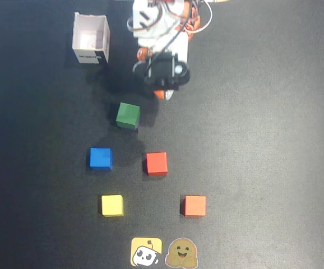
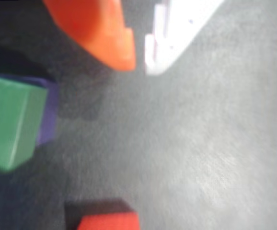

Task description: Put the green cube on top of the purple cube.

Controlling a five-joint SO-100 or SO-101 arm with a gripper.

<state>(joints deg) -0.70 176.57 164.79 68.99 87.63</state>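
The green cube (image 1: 128,115) sits left of frame centre in the overhead view, stacked on the purple cube (image 2: 47,112); in the wrist view a purple edge shows just behind and beside the green one at the left border. From overhead the purple cube is almost fully covered.

The gripper (image 1: 163,93) hangs above and to the right of the stack, clear of it. Its jaws stand slightly apart and hold nothing: an orange finger (image 2: 98,31) and a white finger (image 2: 177,33), with a gap between.

Around:
- open white box (image 1: 91,39), upper left
- blue cube (image 1: 101,158)
- red cube (image 1: 156,163)
- yellow cube (image 1: 112,205)
- orange cube (image 1: 195,205)
- two stickers (image 1: 162,252), bottom edge

The surface (image 1: 274,140) is a dark matte mat. The cubes are plain-faced.
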